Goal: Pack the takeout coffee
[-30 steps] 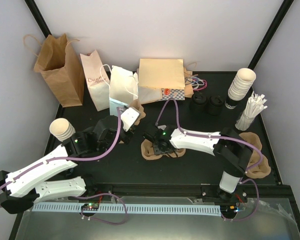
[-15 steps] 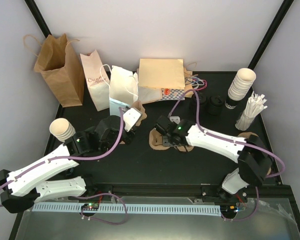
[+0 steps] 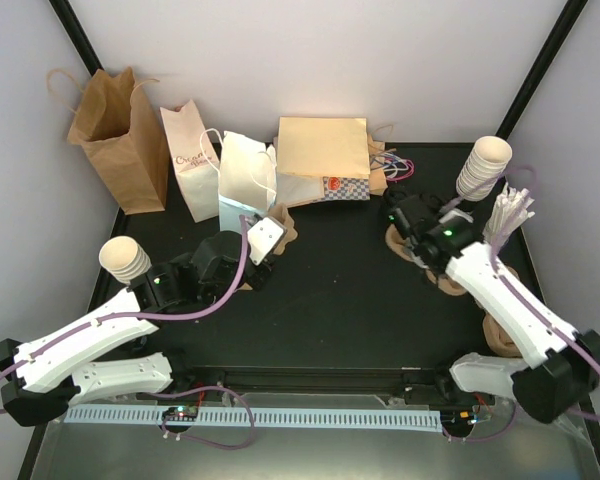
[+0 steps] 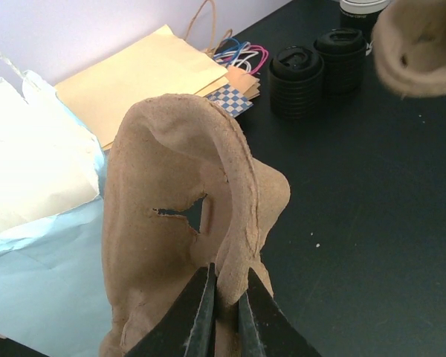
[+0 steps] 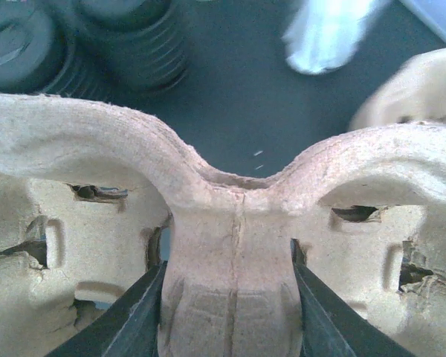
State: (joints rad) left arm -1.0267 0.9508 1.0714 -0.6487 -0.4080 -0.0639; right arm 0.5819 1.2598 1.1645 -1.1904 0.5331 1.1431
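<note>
Small cream-white paper coffee cup (image 4: 363, 4): base only seen, 1 o'clock, behind black lid stacks (image 4: 297, 71). Judged light, crushable; mid-wall hold advised. L gripper (image 4: 224, 286) pinched on brown pulp cup carrier; R gripper (image 5: 227, 290) clamped on brown pulp tray (image 5: 230, 216).

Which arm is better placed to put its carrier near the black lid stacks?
Probably right. The right tool, shut on a pulp carrier, is beside the black lid stacks; the left tool holds its own carrier by the white bag.

Left arm (image 3: 80, 342), right arm (image 3: 505, 300): white shell links, black joint housings, purple cables (image 3: 243, 250) alongside, small green lights (image 3: 443, 236). Pincer fingers (image 4: 193, 321) black, tapered.
</note>
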